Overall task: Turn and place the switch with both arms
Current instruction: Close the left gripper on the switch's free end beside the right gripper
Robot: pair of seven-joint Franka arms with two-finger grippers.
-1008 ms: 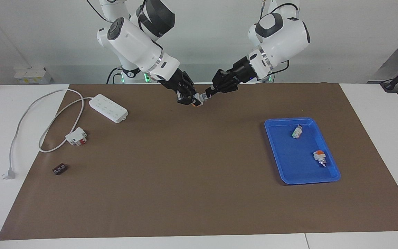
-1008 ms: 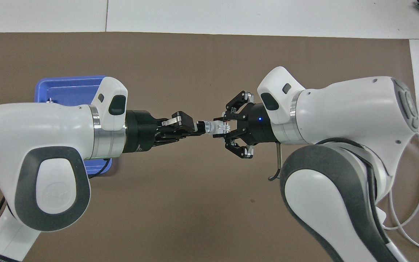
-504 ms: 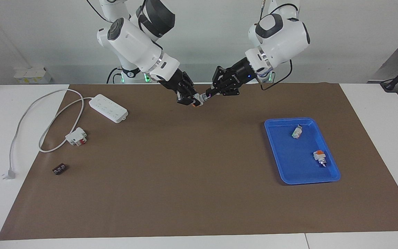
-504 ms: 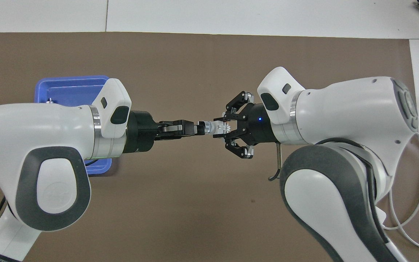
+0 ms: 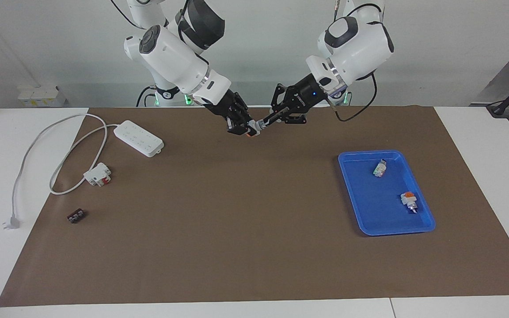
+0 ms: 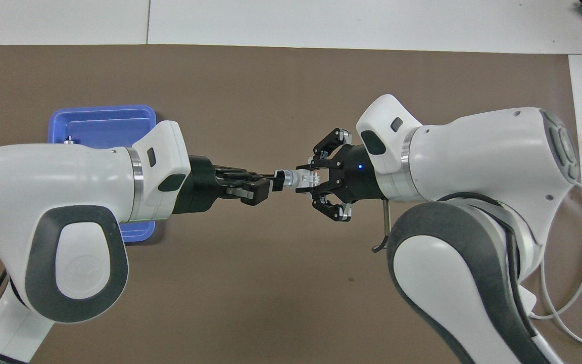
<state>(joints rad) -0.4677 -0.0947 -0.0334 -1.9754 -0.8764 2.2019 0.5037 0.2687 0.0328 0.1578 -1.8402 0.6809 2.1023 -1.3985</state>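
The switch point(image 5: 255, 128) hangs in the air between the two grippers, over the brown mat close to the robots. Its white body with an orange face sits in my right gripper point(image 5: 247, 129), which is shut on it. Its silver collar and black knob end point into my left gripper point(image 5: 264, 122), which is shut on the knob. In the overhead view the switch point(image 6: 298, 178) lies level between the left gripper point(image 6: 274, 183) and the right gripper point(image 6: 312, 179).
A blue tray point(image 5: 360, 194) toward the left arm's end holds two small switches point(image 5: 380, 168) point(image 5: 408, 201). A white power strip point(image 5: 138, 138) with its cable, a white-and-red block point(image 5: 97, 174) and a small dark part point(image 5: 76, 216) lie toward the right arm's end.
My left wrist has turned about its own axis with its fingers on the knob end. The right gripper and the switch body have stayed nearly in place.
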